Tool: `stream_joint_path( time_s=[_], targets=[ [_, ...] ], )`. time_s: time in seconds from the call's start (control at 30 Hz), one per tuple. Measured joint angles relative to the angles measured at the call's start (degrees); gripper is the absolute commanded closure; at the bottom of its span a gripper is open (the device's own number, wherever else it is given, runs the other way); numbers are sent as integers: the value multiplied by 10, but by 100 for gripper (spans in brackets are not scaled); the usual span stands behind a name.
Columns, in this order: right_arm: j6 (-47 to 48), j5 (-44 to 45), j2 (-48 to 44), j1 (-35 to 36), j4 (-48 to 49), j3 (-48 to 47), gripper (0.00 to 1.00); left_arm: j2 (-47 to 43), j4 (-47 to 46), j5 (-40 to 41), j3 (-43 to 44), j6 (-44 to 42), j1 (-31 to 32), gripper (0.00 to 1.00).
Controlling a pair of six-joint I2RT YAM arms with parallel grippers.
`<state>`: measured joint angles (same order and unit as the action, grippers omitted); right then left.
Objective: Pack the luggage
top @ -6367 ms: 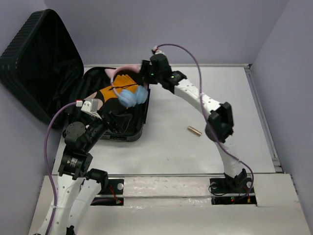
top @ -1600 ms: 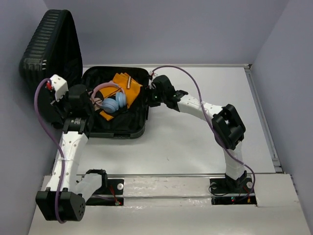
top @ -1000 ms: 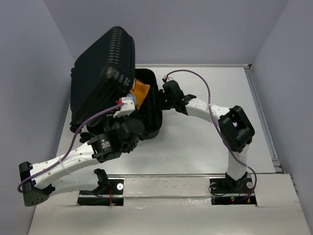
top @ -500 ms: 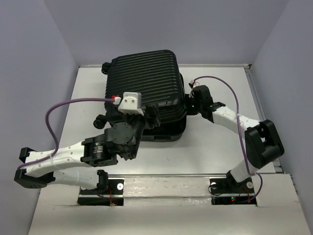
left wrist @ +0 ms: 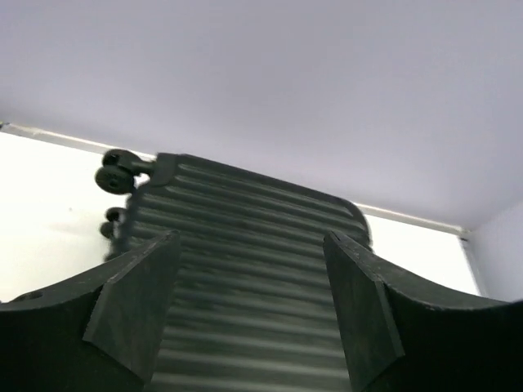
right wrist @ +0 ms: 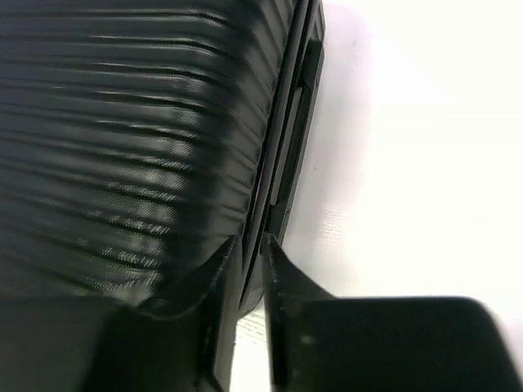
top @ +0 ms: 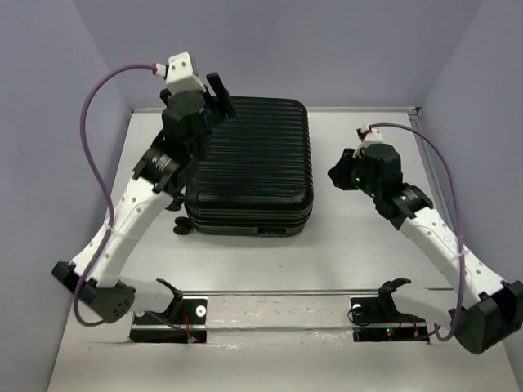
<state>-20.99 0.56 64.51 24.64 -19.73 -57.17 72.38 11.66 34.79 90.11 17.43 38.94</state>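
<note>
1. Jaws: left gripper is spread wide above the rear-left corner of the luggage. Right gripper is pinched together on nothing, just off its right edge.
2. One luggage, lid down, lies flat on the table, with its rear edge near the back wall.
3. Two arms.

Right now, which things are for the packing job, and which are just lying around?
For the job: the luggage, closed and lying flat; left claw, open; right claw, shut.
Just there: table; purple cables.
</note>
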Motion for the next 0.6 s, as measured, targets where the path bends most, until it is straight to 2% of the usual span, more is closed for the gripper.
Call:
stream_joint_path(
  time_s=[0.03, 0.1, 0.2, 0.37, 0.43, 0.6],
  targets=[
    [2, 1, -19, 0, -6, 0, 91, 24, 8, -30, 19, 7, -36, 18],
    [4, -11, -56, 0, -17, 0, 93, 99, 23, -106, 82, 20, -119, 17],
    [5, -39, -68, 8, -28, 0, 93, 163, 49, -167, 142, 29, -174, 15],
    [9, -68, -64, 58, -55, 16, 93, 405, 78, -306, 443, 38, -275, 13],
    [8, -77, -64, 91, -65, 35, 93, 488, 68, -362, 523, 49, -307, 13],
    [5, -132, -68, 199, -82, 88, 91, 627, -19, -517, 541, 132, -388, 11]
  ],
)
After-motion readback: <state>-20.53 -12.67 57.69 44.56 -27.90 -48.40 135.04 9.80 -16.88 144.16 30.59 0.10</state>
